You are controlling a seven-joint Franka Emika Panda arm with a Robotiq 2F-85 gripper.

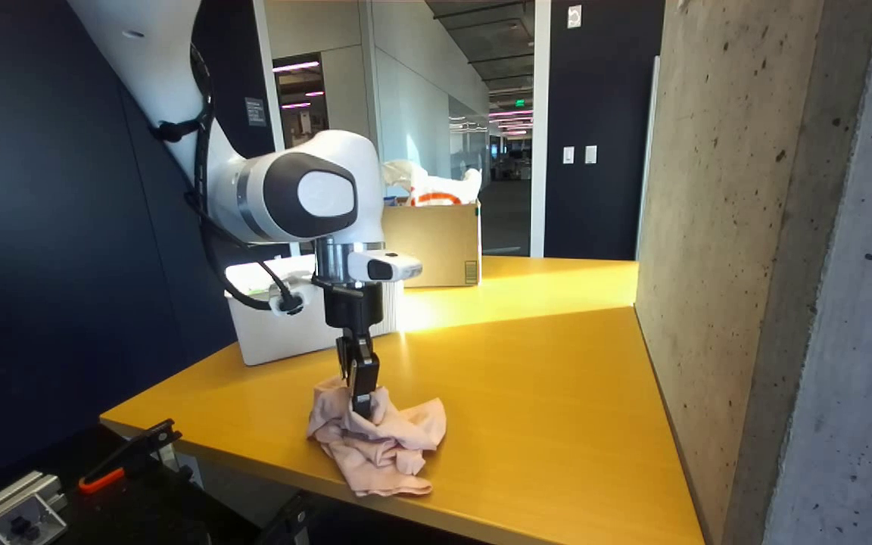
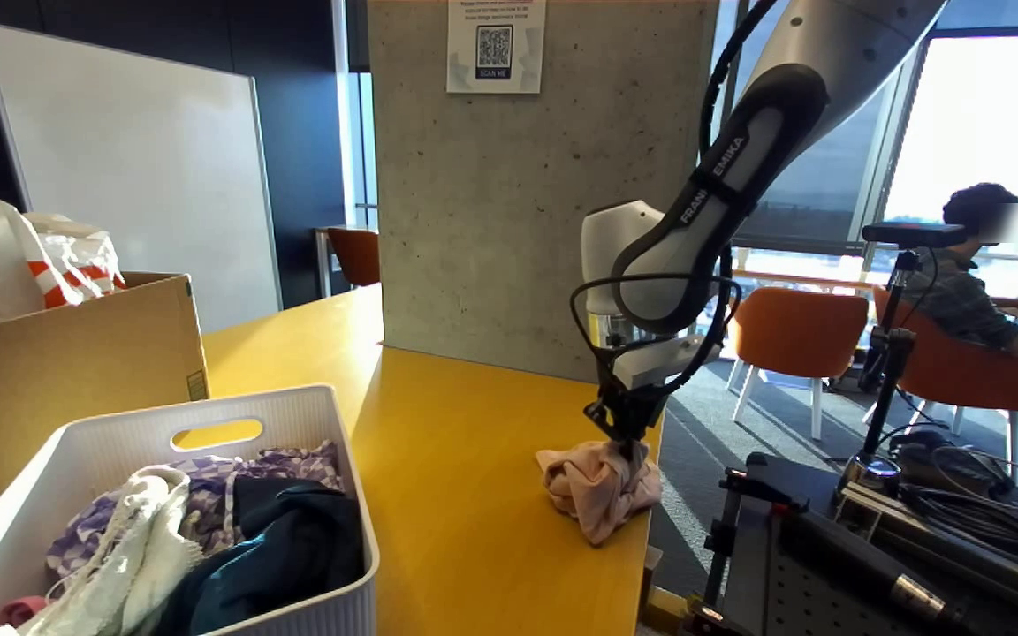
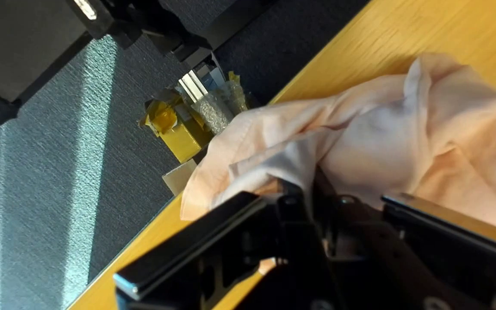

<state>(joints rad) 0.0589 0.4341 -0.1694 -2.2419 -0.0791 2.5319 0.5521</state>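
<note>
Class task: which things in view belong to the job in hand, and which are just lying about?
In the job:
gripper
pink cloth it touches
yellow table beneath

Seemingly just about:
cardboard box
orange chairs
white bin (untouched, possibly related)

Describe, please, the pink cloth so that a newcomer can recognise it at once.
Find the yellow table, then the black gripper pointing down near its edge. The crumpled, pale pink cloth bunches around the gripper's tip. Unlike the garments inside the white bin, it lies directly on the table.
</note>
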